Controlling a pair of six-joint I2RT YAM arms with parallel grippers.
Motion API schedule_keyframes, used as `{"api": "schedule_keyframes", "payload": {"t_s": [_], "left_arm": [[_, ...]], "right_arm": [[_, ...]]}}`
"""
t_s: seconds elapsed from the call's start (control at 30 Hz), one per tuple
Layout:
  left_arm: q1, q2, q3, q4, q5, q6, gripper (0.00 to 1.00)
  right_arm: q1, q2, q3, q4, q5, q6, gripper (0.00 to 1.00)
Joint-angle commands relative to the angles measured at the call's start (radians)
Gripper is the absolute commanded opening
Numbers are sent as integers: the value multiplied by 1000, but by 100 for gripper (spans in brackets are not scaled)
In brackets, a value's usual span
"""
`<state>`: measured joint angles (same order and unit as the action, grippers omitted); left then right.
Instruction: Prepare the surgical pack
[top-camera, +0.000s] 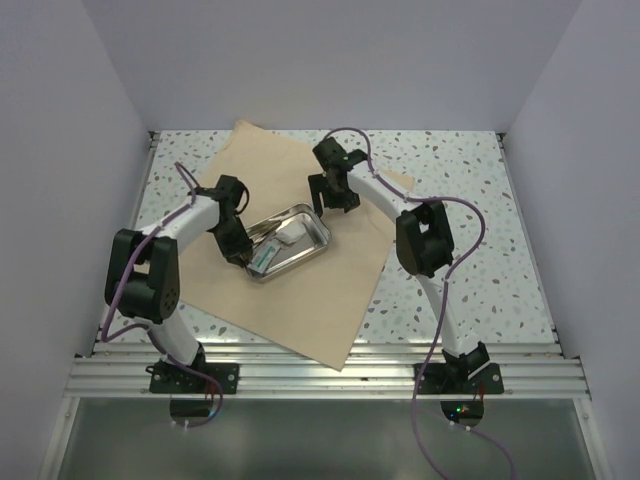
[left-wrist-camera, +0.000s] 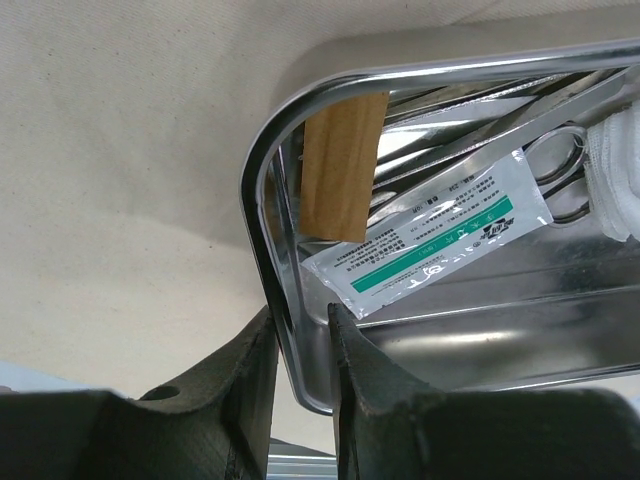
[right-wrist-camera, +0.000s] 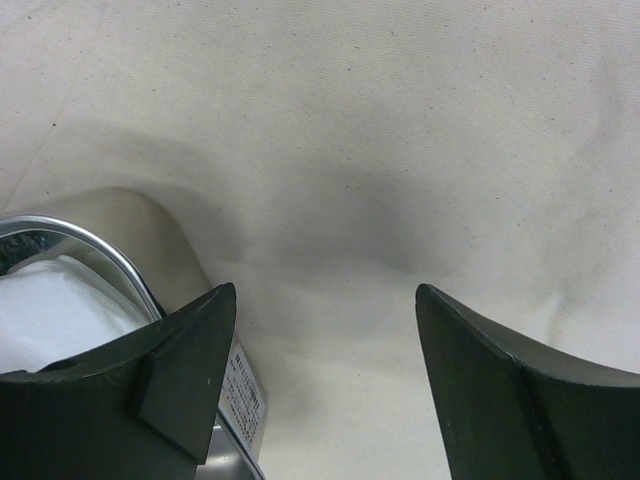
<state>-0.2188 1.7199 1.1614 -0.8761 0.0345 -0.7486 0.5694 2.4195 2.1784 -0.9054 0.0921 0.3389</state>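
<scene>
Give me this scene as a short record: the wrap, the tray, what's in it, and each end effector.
wrap sheet: tan, spread flat, not yet folded
steel tray: on the wrap sheet, uncovered
tray contents: printed packet, ring-handled instrument, tan strip, white gauze
left end effector: clamped on the tray's rim
right end effector: open, over the wrap sheet beside the tray
</scene>
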Motion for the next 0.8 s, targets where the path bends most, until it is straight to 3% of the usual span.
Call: {"api": "schedule_keyframes", "payload": {"t_s": [0.0, 0.6, 0.77], "left_arm": [[-19, 18, 47, 98, 58, -6, 29], [-19, 38, 75, 80, 51, 9, 31], [-19, -26, 46, 45, 24, 12, 45]], "right_arm": [[14, -4, 32, -15, -20, -11, 77], [4, 38, 93, -33, -14, -18, 78], [-38, 3, 98, -53, 27, -12, 83]]}}
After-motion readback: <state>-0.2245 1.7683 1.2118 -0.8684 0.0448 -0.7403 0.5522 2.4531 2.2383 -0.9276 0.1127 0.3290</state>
